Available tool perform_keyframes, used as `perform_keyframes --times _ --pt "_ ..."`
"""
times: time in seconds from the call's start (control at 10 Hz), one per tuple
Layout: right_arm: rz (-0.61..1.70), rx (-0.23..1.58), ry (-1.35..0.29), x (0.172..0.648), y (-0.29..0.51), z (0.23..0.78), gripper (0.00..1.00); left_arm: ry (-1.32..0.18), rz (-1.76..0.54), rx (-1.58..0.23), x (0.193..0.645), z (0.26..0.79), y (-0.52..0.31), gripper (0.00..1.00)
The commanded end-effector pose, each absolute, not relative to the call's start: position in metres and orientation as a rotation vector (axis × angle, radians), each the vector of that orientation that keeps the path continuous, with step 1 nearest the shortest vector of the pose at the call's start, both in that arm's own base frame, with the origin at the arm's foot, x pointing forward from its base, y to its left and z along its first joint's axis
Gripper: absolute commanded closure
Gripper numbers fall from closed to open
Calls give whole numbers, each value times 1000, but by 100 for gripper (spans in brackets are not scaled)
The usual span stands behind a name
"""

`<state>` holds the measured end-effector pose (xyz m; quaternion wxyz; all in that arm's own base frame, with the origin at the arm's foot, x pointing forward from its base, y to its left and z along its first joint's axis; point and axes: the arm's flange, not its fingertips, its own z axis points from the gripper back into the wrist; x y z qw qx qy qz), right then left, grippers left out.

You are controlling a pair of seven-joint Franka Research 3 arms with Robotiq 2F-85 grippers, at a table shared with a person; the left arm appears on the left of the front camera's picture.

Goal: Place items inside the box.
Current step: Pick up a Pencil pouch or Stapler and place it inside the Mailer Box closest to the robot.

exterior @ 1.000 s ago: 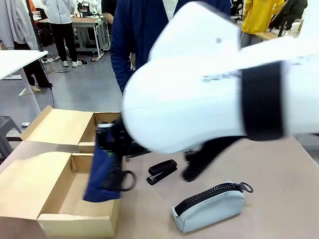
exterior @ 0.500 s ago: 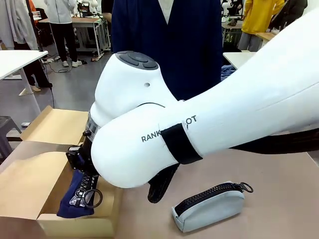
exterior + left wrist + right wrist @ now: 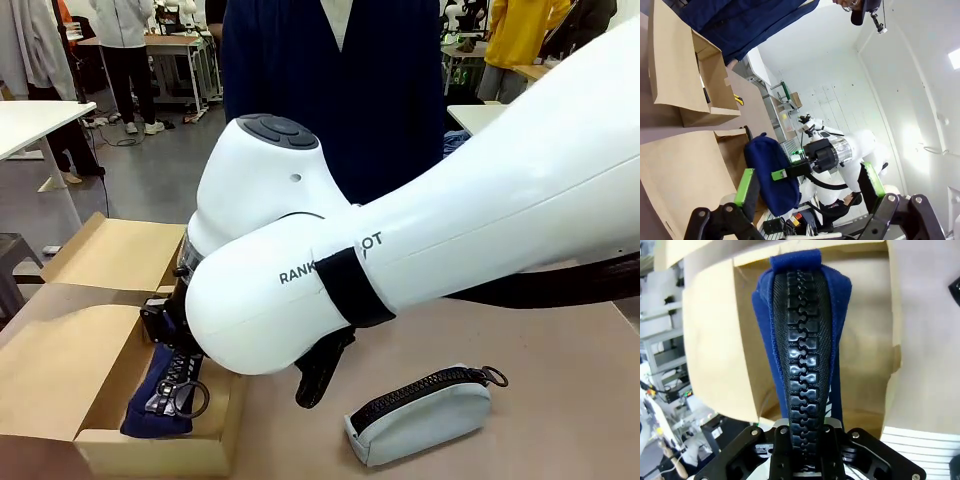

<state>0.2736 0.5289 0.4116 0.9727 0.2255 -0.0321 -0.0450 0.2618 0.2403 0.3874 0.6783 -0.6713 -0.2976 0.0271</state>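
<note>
The right arm is huge in the front view, swinging across from the right and blocking part of the table and of the person in dark blue on the far side

The box sits open at the table's left end, flaps folded out

The grey pouch lies on its side on the table, right of the box and well apart from it, zip facing up with the ring pull at its right end

The navy pouch hangs upright with its lower end down inside the box, close to the front wall. Can't tell if it touches the bottom. From the right wrist you look straight down its chunky black zip with cardboard all around it

The right gripper is pinched tight on the top end of the navy pouch, fingers nearly together around the zip

The left gripper is spread wide with nothing in it, off to the side and looking at the box and the navy pouch from a way back
</note>
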Motion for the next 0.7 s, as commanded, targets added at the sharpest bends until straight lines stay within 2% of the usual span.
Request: perform_keyframes --times 0.0,0.6 --pt "-118 470 -98 280 540 410 93 -690 39 -1517 261 389 239 0" --pt "-111 351 -58 288 544 376 93 -690 39 -1517 261 389 239 0"
